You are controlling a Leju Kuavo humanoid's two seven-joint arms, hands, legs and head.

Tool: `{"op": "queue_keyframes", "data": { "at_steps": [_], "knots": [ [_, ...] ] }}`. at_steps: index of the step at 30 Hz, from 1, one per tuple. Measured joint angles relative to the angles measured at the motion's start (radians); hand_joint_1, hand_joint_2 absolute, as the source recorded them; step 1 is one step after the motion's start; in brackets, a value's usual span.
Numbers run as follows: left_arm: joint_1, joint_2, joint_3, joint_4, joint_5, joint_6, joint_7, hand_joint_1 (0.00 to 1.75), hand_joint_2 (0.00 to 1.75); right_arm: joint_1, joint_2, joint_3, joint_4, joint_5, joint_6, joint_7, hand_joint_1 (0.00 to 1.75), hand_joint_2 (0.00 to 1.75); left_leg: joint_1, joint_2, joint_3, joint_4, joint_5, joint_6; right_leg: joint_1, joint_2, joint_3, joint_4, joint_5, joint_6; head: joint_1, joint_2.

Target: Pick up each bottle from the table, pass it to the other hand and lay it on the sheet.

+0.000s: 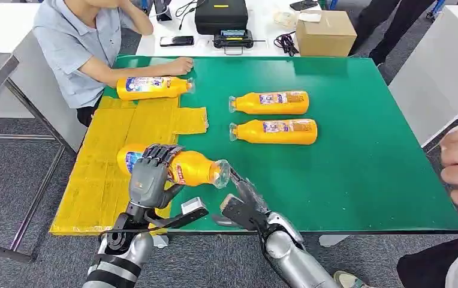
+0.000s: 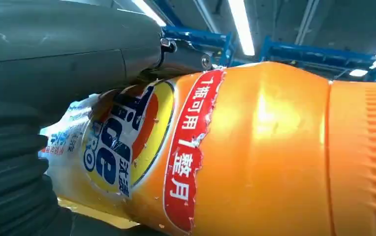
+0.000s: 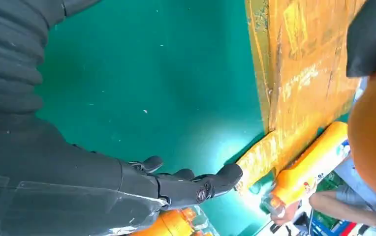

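Right now the left hand (image 1: 150, 174) grips a bottle (image 1: 181, 167) around its labelled body, holding it level above the near part of the yellow sheet (image 1: 110, 174), with the capped neck pointing toward the right hand (image 1: 241, 207). The right hand sits just beside that neck, fingers spread and holding nothing, so the handover looks finished and the laying-down is the step in hand, as I judge it. The main risk is the smooth, rounded body: gripped near one end, the bottle could twist or slide out if the left hand loosens before it rests on the sheet, and then roll. A roll away from the left hand toward the right hand would carry it off the sheet onto the green bench (image 1: 358, 150); a roll back toward the robot would take it over the near bench edge, which lies close below both hands. The right hand's fingers near the cap could also nudge the neck if that arm moves first. On the far side of the left hand, another bottle (image 1: 153, 87) lies at the sheet's far end with a person's hand (image 1: 181, 65) resting just beyond it, so open sheet remains between that bottle and the left hand. Two more bottles (image 1: 270, 102) (image 1: 274, 131) lie beyond the right hand on the bench, well apart from both hands.
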Motion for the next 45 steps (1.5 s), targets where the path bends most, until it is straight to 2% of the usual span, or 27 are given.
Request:
{"op": "queue_keyframes", "data": {
  "at_steps": [5,12,15,20,21,23,24,25,26,27,28,45],
  "knots": [
    [-0.059,0.033,0.002,0.075,-0.070,0.000,0.047,1.75,1.75,-0.008,0.007,0.000,0.005,0.000,0.027,-0.012,0.00,1.75,0.000,0.000,0.000,0.000,0.000,0.000,0.000,0.000,0.000,0.000,0.000,0.000,0.000,0.000],
    [-0.190,0.105,-0.016,0.310,-0.149,-0.007,0.222,1.75,1.75,-0.018,0.009,-0.005,0.019,-0.004,0.038,-0.017,0.00,1.75,0.000,0.000,0.001,0.000,0.001,-0.001,0.000,0.000,0.000,0.001,0.000,0.000,0.000,0.000],
    [-0.255,0.128,-0.036,0.456,-0.159,-0.086,0.295,1.75,1.75,-0.018,0.010,-0.011,0.024,-0.005,0.039,-0.017,0.00,1.75,0.000,0.000,0.000,0.000,0.001,-0.001,0.000,0.000,0.000,0.001,0.000,0.000,0.000,0.000],
    [-0.329,0.154,-0.055,0.597,-0.149,-0.182,0.339,1.75,1.75,-0.018,0.009,-0.029,0.034,-0.005,0.047,-0.018,0.00,1.75,0.000,0.000,0.000,0.000,0.001,-0.001,0.000,0.000,0.000,0.001,0.000,0.000,0.000,0.000],
    [-0.345,0.156,-0.058,0.615,-0.142,-0.194,0.341,1.68,1.75,-0.018,0.010,-0.031,0.036,-0.005,0.047,-0.018,0.00,1.75,0.000,-0.001,0.000,0.000,0.001,-0.001,0.000,0.000,0.001,0.001,0.000,0.000,0.000,0.000],
    [-0.363,0.159,-0.060,0.639,-0.116,-0.209,0.336,1.40,1.75,-0.018,0.012,-0.036,0.038,-0.003,0.048,-0.018,0.00,1.75,0.000,0.000,0.001,0.000,0.001,-0.001,0.000,0.000,0.001,0.001,0.000,0.000,0.000,0.000],
    [-0.368,0.159,-0.060,0.647,-0.101,-0.212,0.328,1.12,1.75,-0.017,0.012,-0.040,0.039,-0.001,0.048,-0.018,0.00,1.75,0.000,0.000,0.001,0.000,0.001,-0.001,0.000,0.000,0.001,0.001,0.000,0.000,0.000,0.000],
    [-0.374,0.159,-0.060,0.653,-0.089,-0.215,0.322,0.45,1.75,-0.017,0.012,-0.044,0.039,0.001,0.049,-0.018,0.00,1.75,0.000,0.000,0.001,0.000,0.001,-0.001,0.000,0.000,0.001,0.001,0.000,0.000,0.000,0.000],
    [-0.378,0.160,-0.061,0.661,-0.083,-0.217,0.319,0.16,1.75,-0.017,0.013,-0.048,0.039,0.001,0.050,-0.018,0.00,1.75,0.000,0.000,0.001,0.000,0.001,-0.001,0.000,0.000,0.001,0.001,0.000,0.000,0.000,0.000],
    [-0.382,0.160,-0.061,0.667,-0.082,-0.218,0.319,0.16,1.75,-0.017,0.013,-0.049,0.040,0.002,0.050,-0.018,0.00,1.75,0.000,0.000,0.002,0.000,0.001,-0.002,0.000,0.000,0.001,0.001,0.000,0.000,0.000,0.000],
    [-0.385,0.160,-0.062,0.672,-0.082,-0.219,0.319,0.00,1.75,-0.017,0.013,-0.050,0.040,0.004,0.051,-0.018,0.00,1.75,0.000,0.000,0.002,0.000,0.001,-0.002,0.000,0.000,0.002,0.001,0.000,0.000,0.000,0.000],
    [-0.416,0.159,-0.067,0.711,-0.060,-0.283,0.330,0.00,1.75,-0.017,0.014,-0.058,0.042,0.018,0.057,-0.016,0.00,1.75,0.000,0.000,0.004,0.000,0.001,-0.002,0.000,0.000,0.003,0.001,0.000,0.000,0.000,0.000]
  ]
}}
